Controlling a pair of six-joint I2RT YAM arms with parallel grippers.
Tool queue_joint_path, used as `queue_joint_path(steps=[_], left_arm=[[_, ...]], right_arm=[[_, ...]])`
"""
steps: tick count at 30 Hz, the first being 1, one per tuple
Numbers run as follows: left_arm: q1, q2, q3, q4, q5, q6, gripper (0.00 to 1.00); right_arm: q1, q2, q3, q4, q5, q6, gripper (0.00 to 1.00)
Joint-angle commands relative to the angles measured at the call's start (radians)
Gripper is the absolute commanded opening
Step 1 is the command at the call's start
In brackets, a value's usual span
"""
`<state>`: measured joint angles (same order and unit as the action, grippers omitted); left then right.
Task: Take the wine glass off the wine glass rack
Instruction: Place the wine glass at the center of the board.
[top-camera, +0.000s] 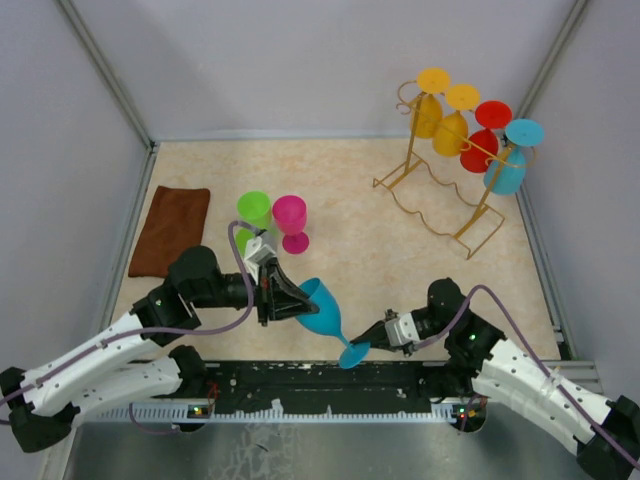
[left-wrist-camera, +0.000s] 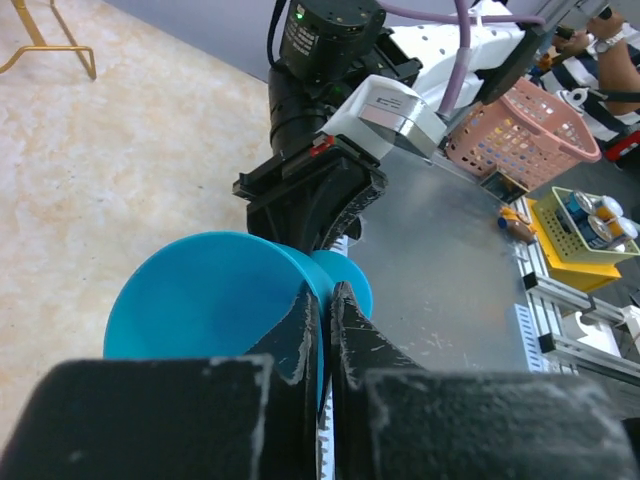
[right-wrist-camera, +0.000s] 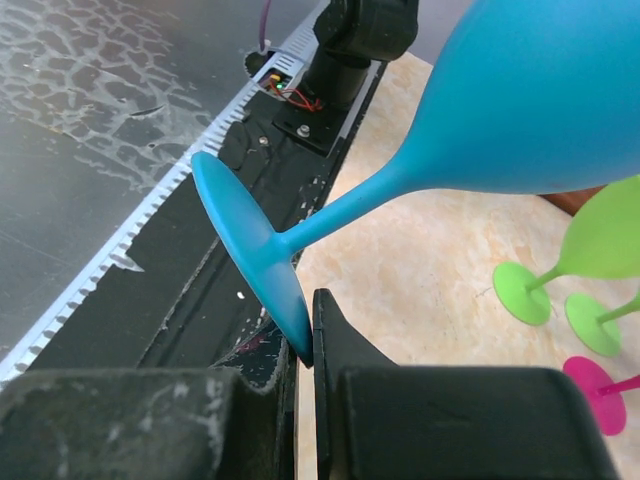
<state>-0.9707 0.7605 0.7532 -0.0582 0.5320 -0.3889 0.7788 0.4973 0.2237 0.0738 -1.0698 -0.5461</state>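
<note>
- The blue wine glass (top-camera: 322, 308) is off the wine glass rack (top-camera: 409, 158) and hangs tilted over the near edge of the surface, about midway along it, carried between both arms.
- Left claw (top-camera: 297, 300) is clenched on the bowl's rim, one finger inside and one outside. Right claw (top-camera: 368, 345) is clamped on the edge of the round foot.
- Handling call: it looks light and stiff, with a smooth matte skin — likely slippery under a thin pinch. The slim stem is the weak spot. The rim or the foot edge gives the fingers a lip to bite, so both holds look sensible.
- The count: one glass in hand. Four hang upside down on the rack by the far right corner — two yellow glasses (top-camera: 440, 118), one red glass (top-camera: 480, 148), one blue glass (top-camera: 505, 172).
- Standing mid-surface: one pink glass (top-camera: 291, 218) and green glasses (top-camera: 254, 208); the right wrist view shows two green feet, so two.
- Eight glasses all told, one rack, one brown cloth (top-camera: 172, 230) by the left edge.
</note>
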Motion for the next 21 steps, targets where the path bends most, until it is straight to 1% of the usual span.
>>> queue_joint_path(steps=[1, 4, 8, 9, 11, 12, 14, 16, 21], left_arm=[[-0.013, -0.006, 0.0, -0.063, -0.022, 0.033, 0.0], [-0.013, -0.025, 0.012, -0.101, -0.109, 0.047, 0.0], [-0.013, -0.04, 0.048, -0.184, -0.294, 0.07, 0.0], [-0.013, -0.044, 0.058, -0.201, -0.35, 0.075, 0.0], [-0.013, -0.05, 0.071, -0.215, -0.42, 0.084, 0.0], [-0.012, -0.053, 0.075, -0.218, -0.453, 0.089, 0.0], [-0.013, -0.058, 0.076, -0.219, -0.508, 0.098, 0.0], [-0.013, -0.048, 0.076, -0.224, -0.532, 0.105, 0.0], [-0.012, 0.047, 0.067, -0.224, -0.555, 0.108, 0.0]], right_arm=[[-0.003, -0.008, 0.037, 0.075, 0.091, 0.028, 0.01], [-0.002, -0.014, 0.04, 0.078, 0.107, 0.047, 0.13], [-0.003, -0.034, 0.036, 0.122, 0.123, 0.122, 0.38], [-0.003, -0.041, 0.032, 0.142, 0.121, 0.142, 0.43], [-0.002, -0.055, 0.025, 0.167, 0.112, 0.175, 0.55], [-0.002, -0.064, 0.018, 0.19, 0.101, 0.188, 0.58], [-0.003, -0.083, 0.007, 0.214, 0.077, 0.203, 0.62], [-0.002, -0.103, 0.001, 0.248, 0.076, 0.219, 0.65], [-0.002, -0.153, -0.019, 0.297, 0.163, 0.241, 0.68]])
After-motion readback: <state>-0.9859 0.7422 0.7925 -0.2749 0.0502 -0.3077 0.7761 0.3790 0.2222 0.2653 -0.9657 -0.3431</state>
